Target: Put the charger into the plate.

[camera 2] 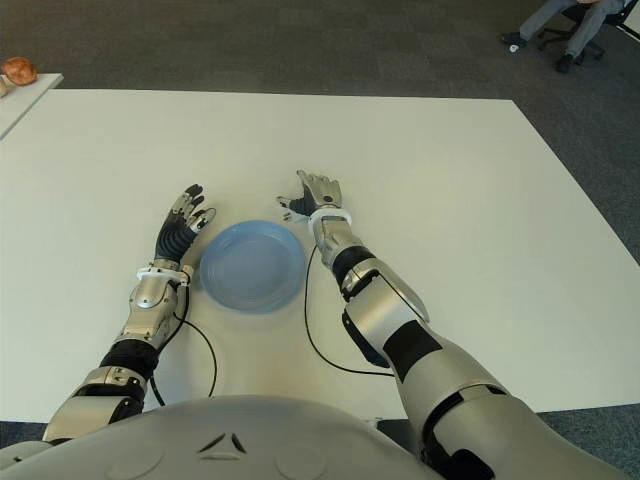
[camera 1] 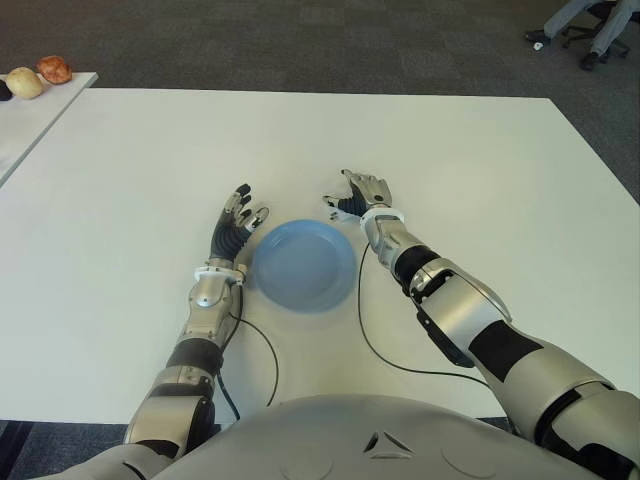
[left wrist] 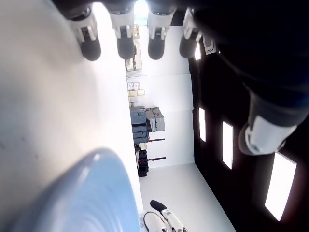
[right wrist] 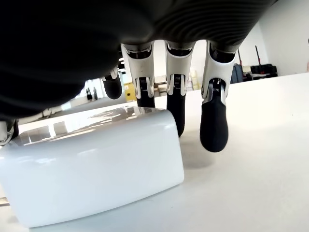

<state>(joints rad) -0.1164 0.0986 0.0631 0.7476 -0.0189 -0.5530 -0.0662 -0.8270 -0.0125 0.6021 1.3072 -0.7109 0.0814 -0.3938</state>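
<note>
Right hand (camera 1: 362,196) is down on the table (camera 1: 480,180) just beyond the plate's (camera 1: 300,268) far right rim, fingers (right wrist: 214,126) draped over the white charger (right wrist: 91,166). The charger sits on the table, under the palm; whether the fingers actually grip it, I cannot tell. The blue plate lies between both hands. Left hand (camera 1: 238,222) shows just left of the plate, fingers straight and spread, holding nothing.

White table (camera 1: 150,160) on dark grey carpet (camera 1: 300,40); office chair (camera 1: 600,30) far right; second table (camera 1: 40,110) left, perhaps fruit (camera 1: 40,75) on it.
</note>
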